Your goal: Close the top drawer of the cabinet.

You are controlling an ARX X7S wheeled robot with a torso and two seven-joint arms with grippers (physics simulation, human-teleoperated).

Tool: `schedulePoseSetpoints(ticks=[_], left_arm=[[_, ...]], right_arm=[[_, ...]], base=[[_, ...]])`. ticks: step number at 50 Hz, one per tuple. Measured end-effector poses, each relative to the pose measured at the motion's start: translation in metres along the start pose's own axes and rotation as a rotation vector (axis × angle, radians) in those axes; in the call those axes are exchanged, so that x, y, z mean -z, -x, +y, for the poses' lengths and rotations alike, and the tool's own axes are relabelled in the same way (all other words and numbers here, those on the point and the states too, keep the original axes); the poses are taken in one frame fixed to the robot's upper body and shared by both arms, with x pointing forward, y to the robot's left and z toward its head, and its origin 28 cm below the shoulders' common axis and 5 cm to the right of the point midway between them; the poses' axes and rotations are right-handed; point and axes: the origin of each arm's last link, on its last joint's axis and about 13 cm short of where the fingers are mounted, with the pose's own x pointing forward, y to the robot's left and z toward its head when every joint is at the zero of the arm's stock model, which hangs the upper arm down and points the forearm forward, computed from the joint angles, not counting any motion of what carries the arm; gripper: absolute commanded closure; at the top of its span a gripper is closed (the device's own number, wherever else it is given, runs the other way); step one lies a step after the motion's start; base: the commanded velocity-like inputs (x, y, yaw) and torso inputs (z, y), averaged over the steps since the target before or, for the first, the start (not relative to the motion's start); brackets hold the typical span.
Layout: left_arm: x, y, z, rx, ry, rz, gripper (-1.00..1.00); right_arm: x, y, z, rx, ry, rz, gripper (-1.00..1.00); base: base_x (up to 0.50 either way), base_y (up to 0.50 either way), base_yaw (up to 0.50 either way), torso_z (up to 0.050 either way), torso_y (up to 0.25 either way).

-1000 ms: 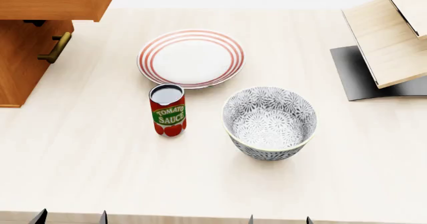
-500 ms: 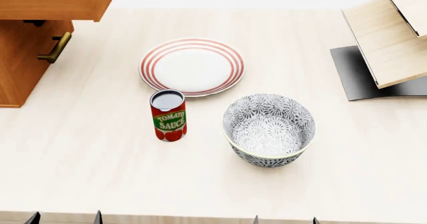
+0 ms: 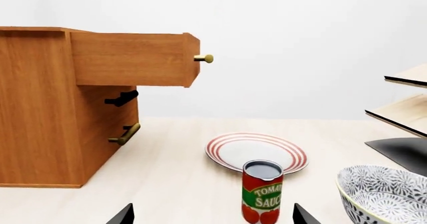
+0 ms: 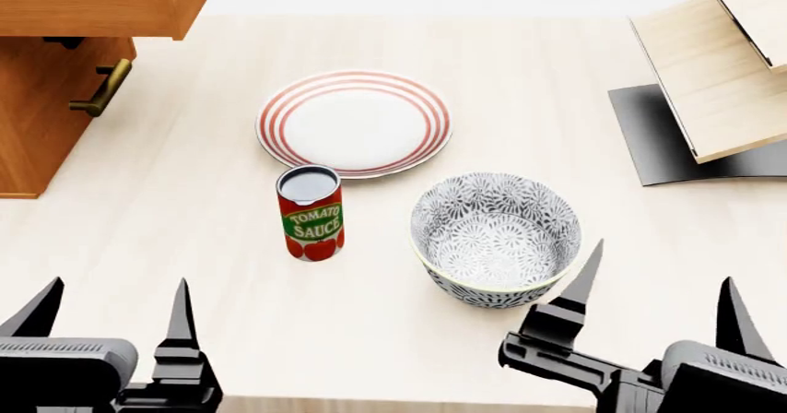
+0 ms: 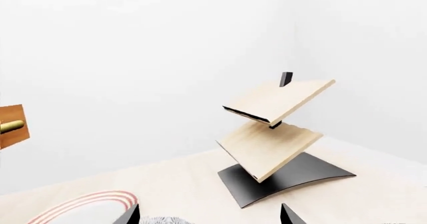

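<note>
The orange-brown cabinet point(image 3: 40, 109) stands at the far left of the table. Its top drawer point(image 3: 130, 59) is pulled out, with its brass handle point(image 3: 204, 58) at the end; in the head view the drawer point(image 4: 99, 3) overhangs the top left corner. A lower drawer handle point(image 4: 102, 88) shows beneath it. My left gripper point(image 4: 111, 316) is open and empty at the near left edge, well short of the cabinet. My right gripper point(image 4: 658, 284) is open and empty at the near right, beside the bowl.
A tomato sauce can point(image 4: 310, 212) stands mid-table, with a red-striped plate point(image 4: 353, 123) behind it and a patterned bowl point(image 4: 496, 236) to its right. A pale wood shelf on a black base point(image 4: 707, 90) stands at the far right.
Both grippers have risen into the head view at the near edge, where only their fingertips showed before. The can, plate and bowl on the table have moved slightly nearer.
</note>
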Motion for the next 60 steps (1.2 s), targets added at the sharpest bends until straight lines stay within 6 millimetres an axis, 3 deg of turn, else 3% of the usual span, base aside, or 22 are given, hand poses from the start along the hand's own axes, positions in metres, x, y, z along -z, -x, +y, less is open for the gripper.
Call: schedulePoseSetpoints(ticks=[10, 20, 41, 60], left_arm=[[-0.011, 0.001, -0.001, 0.024, -0.008, -0.014, -1.00], [-0.026, -0.008, -0.009, 0.070, -0.099, -0.036, -1.00], [-0.082, -0.079, -0.037, 0.104, -0.631, -0.130, -1.00], [-0.101, -0.113, -0.048, 0.103, -1.167, -0.179, -1.00]], right_arm=[[-0.019, -0.002, -0.012, 0.172, -0.053, -0.052, -1.00], [-0.029, -0.004, -0.013, 0.217, -0.071, -0.066, -1.00], [-0.038, -0.004, -0.013, 0.198, -0.084, -0.055, -1.00], [-0.040, -0.006, -0.013, 0.180, -0.084, -0.041, -1.00]], base=[[0.00, 0.00, 0.00, 0.000, 0.000], [0.00, 0.00, 0.00, 0.000, 0.000], [0.00, 0.00, 0.00, 0.000, 0.000], [0.00, 0.00, 0.00, 0.000, 0.000]])
